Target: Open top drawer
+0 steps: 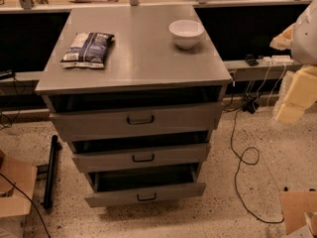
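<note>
The top drawer (136, 120) is the widest of three grey metal drawers in a grey cabinet at the centre of the camera view. Its small black pull handle (140, 119) sits mid-front. A dark gap shows between its front and the cabinet top (138, 58), so it stands a little way out. The middle drawer (141, 157) and bottom drawer (145, 195) below it are also partly out, the bottom one the furthest. My gripper (291, 105), cream-coloured, hangs at the far right edge, well to the right of the cabinet, level with the top drawer and touching nothing.
A blue-and-white snack bag (88, 48) and a white bowl (186, 32) lie on the cabinet top. A black cable (237, 152) loops over the floor at the right. A black bar (50, 170) lies at the left. Cardboard boxes (15, 187) (297, 209) flank the bottom corners.
</note>
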Robot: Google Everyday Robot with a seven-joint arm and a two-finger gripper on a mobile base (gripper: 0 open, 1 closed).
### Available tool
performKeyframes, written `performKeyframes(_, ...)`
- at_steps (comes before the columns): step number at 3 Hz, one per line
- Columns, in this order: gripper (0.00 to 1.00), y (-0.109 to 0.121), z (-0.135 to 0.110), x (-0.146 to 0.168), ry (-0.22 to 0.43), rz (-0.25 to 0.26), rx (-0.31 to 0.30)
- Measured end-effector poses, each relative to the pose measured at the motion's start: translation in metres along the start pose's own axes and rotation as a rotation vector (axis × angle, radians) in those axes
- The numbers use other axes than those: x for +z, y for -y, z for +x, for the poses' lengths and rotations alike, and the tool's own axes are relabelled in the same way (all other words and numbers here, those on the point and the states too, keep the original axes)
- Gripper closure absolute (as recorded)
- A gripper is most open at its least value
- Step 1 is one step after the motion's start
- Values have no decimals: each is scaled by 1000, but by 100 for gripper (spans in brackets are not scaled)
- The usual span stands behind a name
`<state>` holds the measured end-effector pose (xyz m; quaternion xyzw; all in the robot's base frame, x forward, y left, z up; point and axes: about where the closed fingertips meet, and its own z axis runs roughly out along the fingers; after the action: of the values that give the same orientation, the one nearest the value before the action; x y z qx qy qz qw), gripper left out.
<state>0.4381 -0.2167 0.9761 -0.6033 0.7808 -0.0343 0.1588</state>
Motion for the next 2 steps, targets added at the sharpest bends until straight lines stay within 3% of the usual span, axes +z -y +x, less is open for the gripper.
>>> performKeyframes(2, 0, 0, -7, 8, 36, 13, 1)
